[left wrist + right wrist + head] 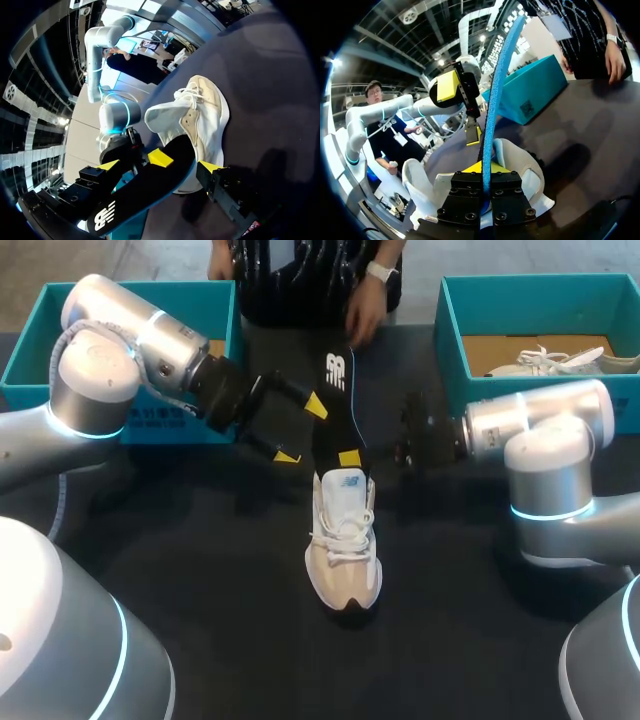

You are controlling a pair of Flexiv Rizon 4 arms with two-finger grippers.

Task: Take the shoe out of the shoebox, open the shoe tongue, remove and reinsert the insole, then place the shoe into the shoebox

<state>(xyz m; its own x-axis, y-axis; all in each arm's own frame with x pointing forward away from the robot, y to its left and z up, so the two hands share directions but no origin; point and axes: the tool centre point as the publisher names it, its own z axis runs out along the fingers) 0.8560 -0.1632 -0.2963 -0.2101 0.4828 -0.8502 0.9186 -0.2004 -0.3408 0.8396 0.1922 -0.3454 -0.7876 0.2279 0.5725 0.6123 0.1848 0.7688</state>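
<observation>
— Two arms over one sneaker [345, 540] at mid-desk [200, 570]: what do you have hold of?

— Your right fingers [494, 168] are pinched shut on the black insole [335, 390], held on edge and upright, its lower end at the sneaker's collar. Your left fingers [301, 430] are spread wide just beside the insole's flat face, gripping nothing.

— And the shoeboxes?

— One teal shoebox [28, 350] sits behind your left arm. A second shoebox [452, 340] at far right holds another shoe [560, 362].

— What could spoil it from here?

— Your grip looks low and narrow on a long, floppy insole, so a quick swing may bend it or twist it free. Your left fingers stand so near the right ones that a careless close could clip them. The sneaker lies loose on the desk, and a dragging insole could tip it. A person's hand [362, 310] hovers by the insole's top, within a swing's reach; whether it touches, I cannot tell.
</observation>
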